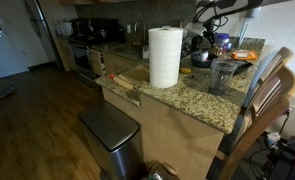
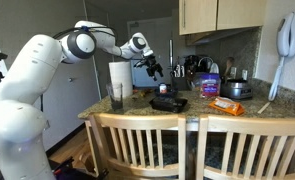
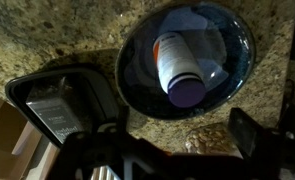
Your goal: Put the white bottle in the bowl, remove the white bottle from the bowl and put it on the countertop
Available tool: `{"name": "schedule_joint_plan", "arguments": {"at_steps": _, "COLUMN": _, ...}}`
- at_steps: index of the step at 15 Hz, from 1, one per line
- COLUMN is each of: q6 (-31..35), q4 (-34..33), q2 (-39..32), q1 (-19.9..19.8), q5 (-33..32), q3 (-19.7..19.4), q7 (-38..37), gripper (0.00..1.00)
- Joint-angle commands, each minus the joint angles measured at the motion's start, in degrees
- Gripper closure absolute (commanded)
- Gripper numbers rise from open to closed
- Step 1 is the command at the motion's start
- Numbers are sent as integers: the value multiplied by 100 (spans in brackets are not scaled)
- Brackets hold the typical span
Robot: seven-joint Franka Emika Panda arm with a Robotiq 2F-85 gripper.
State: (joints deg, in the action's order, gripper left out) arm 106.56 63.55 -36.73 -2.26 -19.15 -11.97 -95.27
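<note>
Plainly, the first half of the task looked done: the small white bottle with a purple cap stood upright inside the round dark-blue glazed bowl, cap end toward the wrist camera. The bowl stood on the speckled beige-brown granite table. The black two-fingered gripper hung above and a little to one side of the bowl, its jaws spread wide with nothing between them.

The risk lay in lifting the bottle out. A smooth round bottle resting in a curved bowl could tip away from the first finger that touched it, and an uneven closure would likely squirt it sideways. Coming down off-centre (as the wrist view suggested it was) could put one finger on the rim, and that might tip or shove the bowl. A shallow pinch near the cap might also slip once the bottle left the bowl.

In an exterior view, the clear grey tumbler and the tall white paper towel roll stood near, so a wide swing toward the set-down could knock them over.
</note>
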Motion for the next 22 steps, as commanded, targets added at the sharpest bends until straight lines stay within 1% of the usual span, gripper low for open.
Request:
{"name": "schedule_joint_plan", "arguments": {"at_steps": 1, "q6": -124, "q4": -38, "q2": -85, "q1": -1, "q5": 23, "q3": -5, "q7": 1, "gripper": 0}}
{"name": "schedule_joint_plan", "arguments": {"at_steps": 3, "q6": -132, "q4": -62, "q2": -183, "q1": 3, "q5": 17, "q3": -13, "q7": -12, "gripper": 0}}
{"name": "schedule_joint_plan", "arguments": {"at_steps": 7, "q6": -132, "q4": -65, "q2": -131, "q1": 12, "q5": 17, "q3": -14, "q7": -12, "gripper": 0}}
{"name": "schedule_joint_plan", "arguments": {"at_steps": 8, "q6": -45, "q4": -68, "q2": -148, "q1": 65, "q5": -34, "q3": -102, "q7": -387, "gripper": 0}}
{"name": "schedule_joint_plan", "arguments": {"at_steps": 9, "q6": -39, "q4": -156, "q2": -262, "q1": 123, "q5": -130, "q3": -241, "q7": -928, "gripper": 0}}
{"name": "schedule_joint_plan", "arguments": {"at_steps": 10, "q6": -167, "q4": -226, "q2": -337, "q1": 128, "q5": -174, "q3": -295, "q7": -1211, "gripper": 0}}
{"name": "schedule_joint_plan", "arguments": {"at_steps": 11, "q6": -124, "q4": -65, "q2": -164, "q1": 67, "q5": -103, "q3": -127, "q7": -772, "gripper": 0}}
{"name": "schedule_joint_plan", "arguments": {"at_steps": 16, "q6": -124, "q4": -63, "q2": -181, "q1": 88, "q5": -119, "q3": -142, "q7": -849, "gripper": 0}}
{"name": "schedule_joint_plan", "arguments": {"at_steps": 18, "q6": -317, "q4": -246, "q2": -369, "q1": -28, "q5": 92, "q3": -65, "q7": -503, "gripper": 0}}
{"name": "schedule_joint_plan", "arguments": {"at_steps": 20, "q6": -491, "q4": -289, "q2": -500, "q1": -58, "q5": 193, "q3": -95, "q7": -461, "gripper": 0}}
{"name": "schedule_joint_plan", "arguments": {"at_steps": 21, "q6": -588, "q4": -286, "q2": -550, "q1": -35, "q5": 186, "q3": -141, "q7": -565, "gripper": 0}}
{"name": "schedule_joint_plan", "arguments": {"at_steps": 22, "q6": -316, "q4": -111, "q2": -350, "q1": 43, "q5": 24, "q3": -156, "q7": -650, "gripper": 0}}
